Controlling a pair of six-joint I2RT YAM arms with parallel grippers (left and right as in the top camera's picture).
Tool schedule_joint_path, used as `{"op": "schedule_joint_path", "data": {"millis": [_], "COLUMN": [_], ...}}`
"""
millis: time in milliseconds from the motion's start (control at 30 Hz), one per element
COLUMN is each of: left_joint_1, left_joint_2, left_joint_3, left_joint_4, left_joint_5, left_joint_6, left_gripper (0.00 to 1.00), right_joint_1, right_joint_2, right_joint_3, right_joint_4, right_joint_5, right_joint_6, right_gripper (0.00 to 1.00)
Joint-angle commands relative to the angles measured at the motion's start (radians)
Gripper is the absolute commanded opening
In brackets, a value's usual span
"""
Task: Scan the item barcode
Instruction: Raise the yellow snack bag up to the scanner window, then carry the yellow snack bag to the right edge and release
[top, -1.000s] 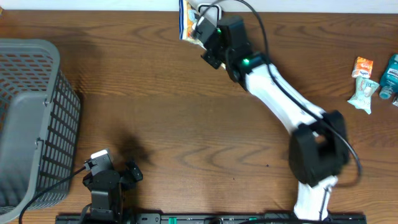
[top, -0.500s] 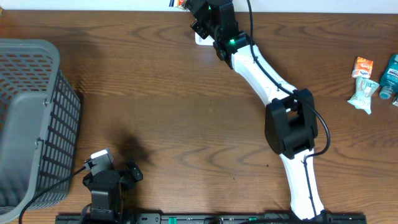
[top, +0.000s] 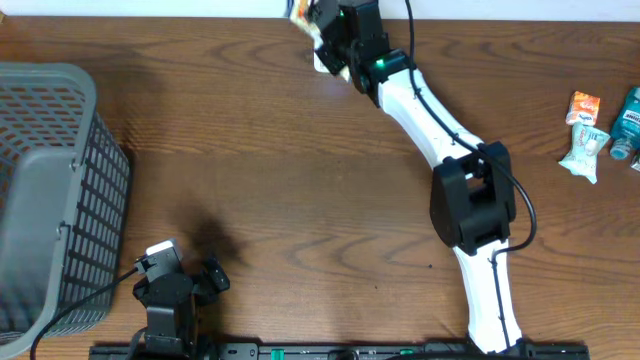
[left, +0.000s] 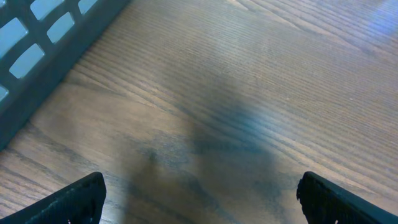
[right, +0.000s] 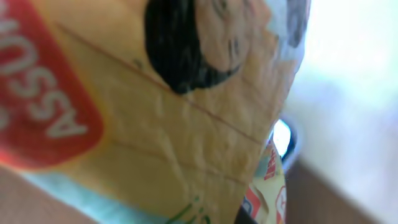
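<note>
Right wrist view alone shows the snack packet (right: 155, 124) close up: yellow wrapper, a dark-haired face, white letters "ASSU" on red at left. Overhead, the right gripper (top: 320, 24) is clamped on it at top centre. The left gripper (left: 199, 199) gapes wide, empty.

Yellow-orange packet (right: 161, 143) with red patch and white letters, grey lattice basket (top: 100, 200), brown wood-grain table (top: 280, 180), white and black right arm (top: 425, 110), orange wrapper (top: 583, 106)
</note>
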Motion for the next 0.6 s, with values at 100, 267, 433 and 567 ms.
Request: {"op": "schedule_joint_path", "data": {"millis": [100,267,433,567], "left_joint_1": [0.002,0.002,0.002,0.002], "left_joint_2": [-0.002,-0.002,-0.002,-0.002], "left_joint_3": [-0.003,-0.003,-0.003,-0.003], "left_joint_4": [-0.067,-0.067,-0.067,-0.067], "left_joint_5": [-0.006,-0.006,-0.006,-0.006], "left_joint_6": [0.022,0.022,0.022,0.022], "left_gripper": [0.98,0.98,0.98,0.98], "right_joint_1": [-0.161,-0.324,-0.486,-0.581], "right_joint_2": [-0.28,-0.286,-0.232,-0.187], "right_joint_3": [0.026,0.018,-0.061,-0.152], "right_joint_4": [-0.317,-0.466,-0.437,-0.373], "right_joint_5": [0.006,0.085,0.103,0.103], "right_joint_6": [0.038,0.038,0.061,0.147], "right_gripper": [0.01,0.01,0.01,0.05]}}
